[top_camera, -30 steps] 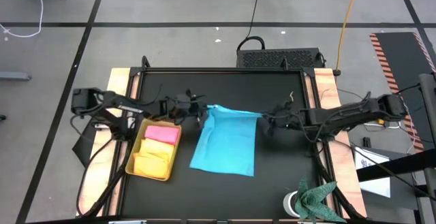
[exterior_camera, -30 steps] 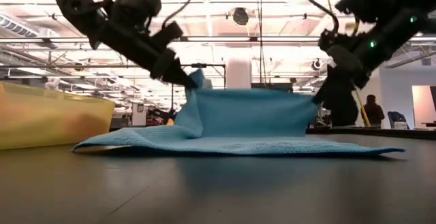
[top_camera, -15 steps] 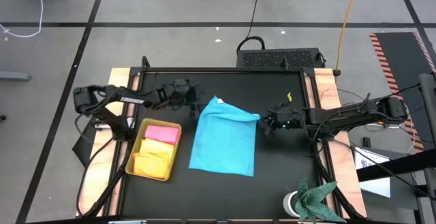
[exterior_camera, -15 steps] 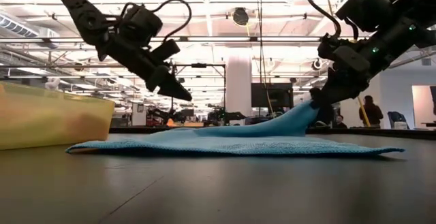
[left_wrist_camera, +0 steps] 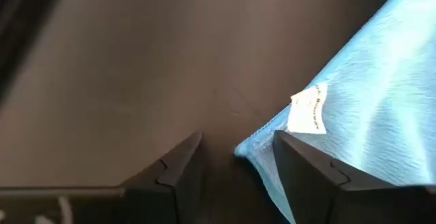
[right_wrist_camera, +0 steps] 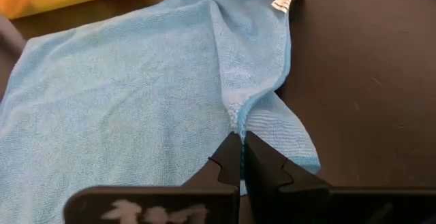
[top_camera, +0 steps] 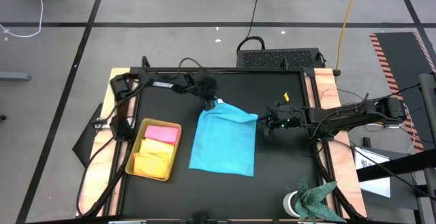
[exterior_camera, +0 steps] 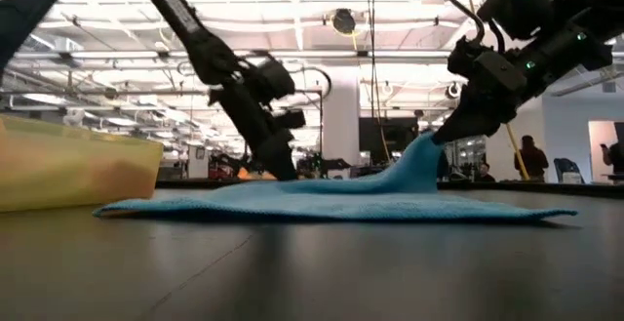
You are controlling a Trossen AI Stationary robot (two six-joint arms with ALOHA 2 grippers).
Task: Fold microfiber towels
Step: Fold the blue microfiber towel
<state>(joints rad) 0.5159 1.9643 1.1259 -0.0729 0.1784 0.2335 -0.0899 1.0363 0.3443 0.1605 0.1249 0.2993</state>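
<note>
2 tools at work. We see right tool pinching far right corner of blue towel, lifting it off surface. Left tool spread, straddling tagged far left corner, presumably readying regrasp for fold.

The soft light blue microfiber towel has one small white label. The translucent yellow rectangular tray holds a pink folded cloth and a yellow folded cloth — all on the black table top. A dark green potted plant stands at the corner.
</note>
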